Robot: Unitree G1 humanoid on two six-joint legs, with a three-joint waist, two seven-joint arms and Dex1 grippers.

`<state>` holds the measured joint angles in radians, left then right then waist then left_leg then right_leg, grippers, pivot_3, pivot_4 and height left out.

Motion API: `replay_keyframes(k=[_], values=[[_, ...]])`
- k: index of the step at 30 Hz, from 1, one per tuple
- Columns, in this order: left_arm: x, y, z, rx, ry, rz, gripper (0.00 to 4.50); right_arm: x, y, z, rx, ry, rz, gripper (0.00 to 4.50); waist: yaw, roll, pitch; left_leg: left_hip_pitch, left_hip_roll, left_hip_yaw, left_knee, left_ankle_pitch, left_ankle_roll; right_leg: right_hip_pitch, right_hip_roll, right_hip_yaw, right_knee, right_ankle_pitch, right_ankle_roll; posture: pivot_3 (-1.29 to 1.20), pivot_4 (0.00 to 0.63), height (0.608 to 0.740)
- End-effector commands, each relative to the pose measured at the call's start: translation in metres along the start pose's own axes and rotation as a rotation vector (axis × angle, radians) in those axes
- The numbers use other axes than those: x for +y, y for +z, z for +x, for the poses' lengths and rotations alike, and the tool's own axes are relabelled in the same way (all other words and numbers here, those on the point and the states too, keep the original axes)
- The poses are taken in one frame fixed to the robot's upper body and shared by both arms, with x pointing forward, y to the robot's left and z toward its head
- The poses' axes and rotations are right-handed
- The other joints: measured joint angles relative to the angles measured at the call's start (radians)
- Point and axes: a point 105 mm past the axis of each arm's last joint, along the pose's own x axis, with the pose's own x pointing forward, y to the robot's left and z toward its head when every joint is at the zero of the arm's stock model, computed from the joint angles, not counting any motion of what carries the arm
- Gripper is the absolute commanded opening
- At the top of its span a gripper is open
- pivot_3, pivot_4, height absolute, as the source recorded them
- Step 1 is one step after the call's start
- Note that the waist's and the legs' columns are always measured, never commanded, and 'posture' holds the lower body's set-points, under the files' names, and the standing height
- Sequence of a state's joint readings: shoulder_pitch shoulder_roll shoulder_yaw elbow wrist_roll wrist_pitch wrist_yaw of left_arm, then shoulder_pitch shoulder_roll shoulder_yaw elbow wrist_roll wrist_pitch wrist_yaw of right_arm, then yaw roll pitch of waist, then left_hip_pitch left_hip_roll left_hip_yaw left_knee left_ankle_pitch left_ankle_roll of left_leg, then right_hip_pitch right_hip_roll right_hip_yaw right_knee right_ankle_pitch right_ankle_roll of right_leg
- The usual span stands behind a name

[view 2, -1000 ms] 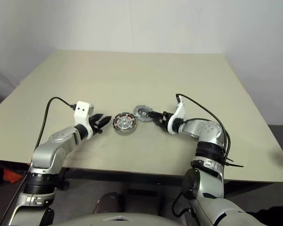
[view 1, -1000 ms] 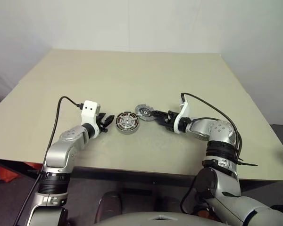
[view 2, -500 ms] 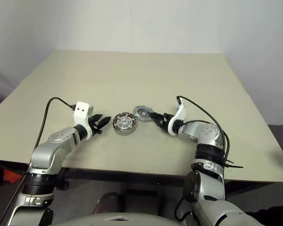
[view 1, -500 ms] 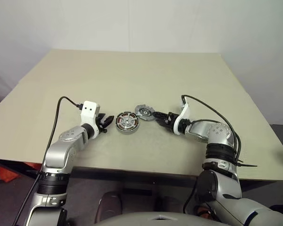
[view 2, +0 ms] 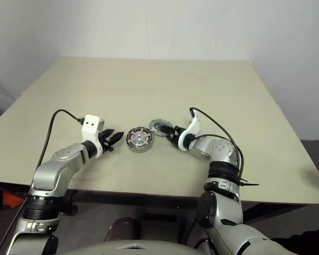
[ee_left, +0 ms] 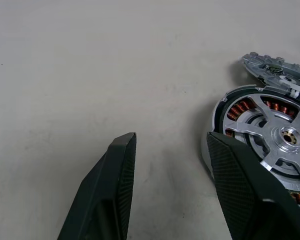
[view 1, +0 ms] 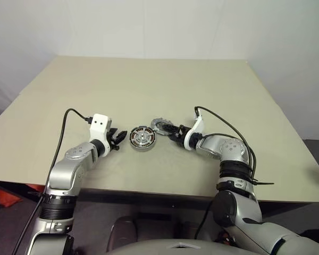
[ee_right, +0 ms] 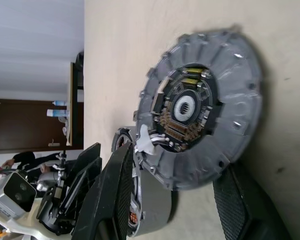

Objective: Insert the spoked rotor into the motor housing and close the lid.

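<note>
The motor housing (view 1: 143, 138) rests on the beige table (view 1: 149, 85); right hand (view 1: 168, 130) is open at the lid (view 1: 160, 126), left hand (view 1: 118, 138) open.

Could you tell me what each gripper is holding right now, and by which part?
Right gripper holds nothing, its open fingers at the grey lid's rim; left gripper holds nothing.

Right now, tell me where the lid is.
In the head views the lid is near the table's middle, at the right gripper's open fingers, just right of the motor housing.
</note>
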<state>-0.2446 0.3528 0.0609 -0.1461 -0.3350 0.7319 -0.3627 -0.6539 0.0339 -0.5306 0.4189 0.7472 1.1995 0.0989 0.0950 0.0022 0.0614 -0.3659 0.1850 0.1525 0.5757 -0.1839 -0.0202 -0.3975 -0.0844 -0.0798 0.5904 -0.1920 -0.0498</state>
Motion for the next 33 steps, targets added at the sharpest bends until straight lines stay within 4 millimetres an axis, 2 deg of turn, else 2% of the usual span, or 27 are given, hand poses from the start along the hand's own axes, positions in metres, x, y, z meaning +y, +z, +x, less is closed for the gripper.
replay_keyframes(k=[1,5,16,20,22,25,33], values=[[-0.002,0.014,-0.004,-0.045,-0.004,0.03,2.37,0.014,0.007,0.0,-0.029,0.023,-0.024,2.64,0.0,0.0,0.0,0.0,0.0,0.0,0.0,0.0,0.0,0.0,0.0,0.0,0.0,0.0,0.0,0.0,0.0,0.74],[-0.003,0.013,-0.004,-0.043,-0.005,0.03,2.37,0.015,0.01,-0.001,-0.044,0.011,-0.035,1.47,0.0,0.0,0.0,0.0,0.0,0.0,0.0,0.0,0.0,0.0,0.0,0.0,0.0,0.0,0.0,0.0,0.0,0.74],[-0.002,0.014,-0.003,-0.044,-0.004,0.032,2.37,0.021,0.017,-0.005,-0.075,0.004,-0.141,1.47,0.001,0.0,0.0,0.0,0.0,0.0,0.0,0.0,0.0,0.0,0.0,0.0,0.0,0.0,0.0,0.0,0.0,0.74],[-0.002,0.014,-0.003,-0.043,-0.004,0.033,2.37,0.018,0.021,-0.003,-0.094,-0.011,-0.117,1.47,0.0,0.0,0.0,0.0,0.0,0.0,0.0,0.0,0.0,0.0,0.0,0.0,0.0,0.0,0.0,0.0,0.0,0.74],[-0.002,0.014,-0.003,-0.044,-0.004,0.033,2.37,0.013,0.023,-0.002,-0.103,-0.032,-0.104,1.14,0.0,0.0,0.0,0.0,0.0,0.0,0.0,0.0,0.0,0.0,0.0,0.0,0.0,0.0,0.0,0.0,0.0,0.74],[-0.002,0.013,-0.003,-0.044,-0.003,0.033,2.37,0.011,0.023,-0.002,-0.108,-0.04,-0.104,0.21,0.0,0.0,0.0,0.0,0.0,0.0,0.0,0.0,0.0,0.0,0.0,0.0,0.0,0.0,0.0,0.0,0.0,0.74],[-0.002,0.012,-0.003,-0.04,-0.003,0.034,2.37,0.01,0.031,-0.002,-0.142,-0.041,-0.107,0.21,0.001,0.0,0.0,0.0,0.0,0.0,0.0,0.0,0.0,0.0,0.0,0.0,0.0,0.0,0.0,0.0,0.0,0.74]])
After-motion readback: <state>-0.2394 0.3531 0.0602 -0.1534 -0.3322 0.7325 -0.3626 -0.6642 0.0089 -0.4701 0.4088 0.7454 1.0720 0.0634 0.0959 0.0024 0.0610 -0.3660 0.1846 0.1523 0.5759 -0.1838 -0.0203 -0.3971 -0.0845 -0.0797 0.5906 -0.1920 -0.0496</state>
